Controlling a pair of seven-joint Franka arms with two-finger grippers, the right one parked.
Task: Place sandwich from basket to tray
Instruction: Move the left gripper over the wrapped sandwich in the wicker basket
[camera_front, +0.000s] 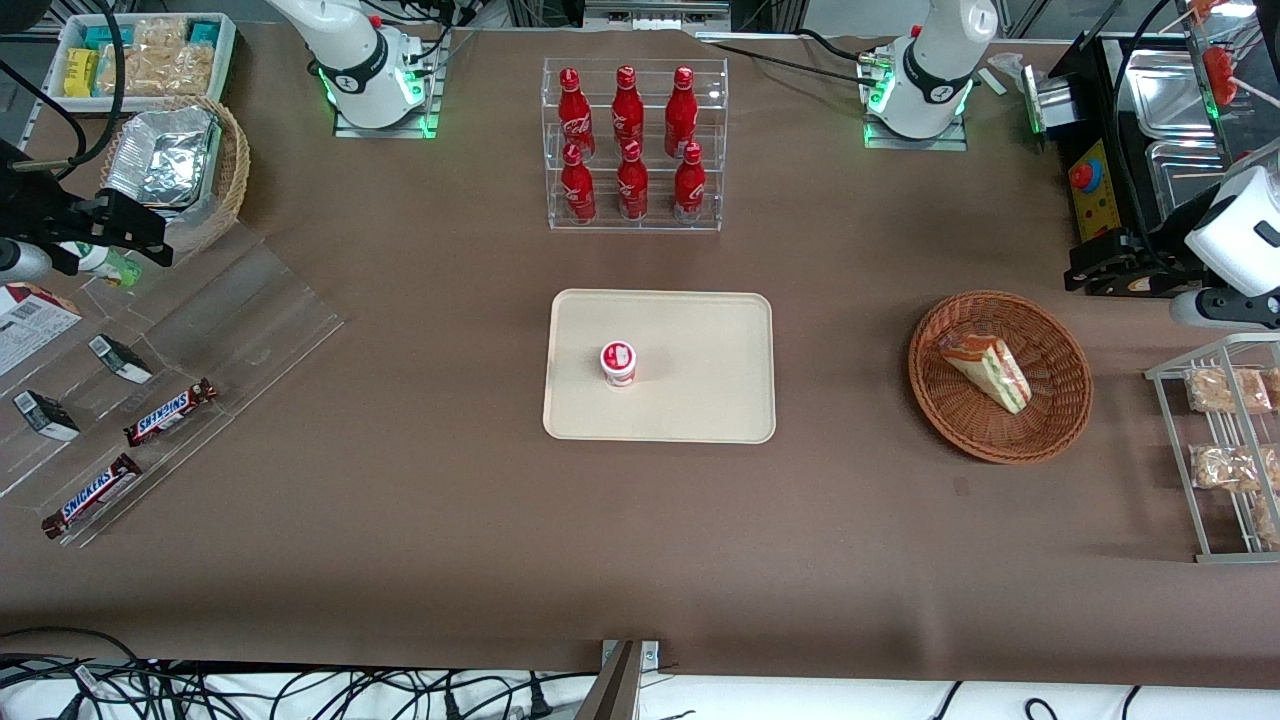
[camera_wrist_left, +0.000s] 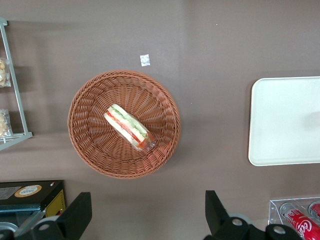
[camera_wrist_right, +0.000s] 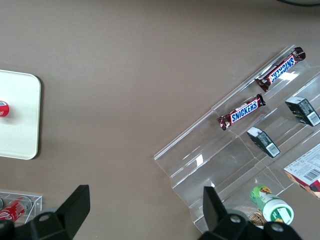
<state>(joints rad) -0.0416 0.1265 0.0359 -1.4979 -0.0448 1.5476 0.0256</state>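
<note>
The sandwich (camera_front: 985, 370) (camera_wrist_left: 129, 127), a wrapped wedge with green and red filling, lies in the round reddish-brown basket (camera_front: 1000, 450) (camera_wrist_left: 80, 130). The cream tray (camera_front: 700, 400) (camera_wrist_left: 285, 125) sits mid-table, toward the parked arm's end from the basket. My left gripper (camera_front: 1090, 268) (camera_wrist_left: 146, 210) hangs high above the table, beside the basket and farther from the front camera than it. Its fingers (camera_wrist_left: 80, 212) stand wide open, with nothing between them but bare tablecloth.
A small red-and-white cup (camera_front: 618, 362) stands on the tray. A clear rack of red cola bottles (camera_front: 632, 145) (camera_wrist_left: 300, 222) stands farther from the front camera than the tray. A wire rack with snack packs (camera_front: 1225, 450) (camera_wrist_left: 10, 90) and a black box (camera_wrist_left: 30, 195) flank the basket.
</note>
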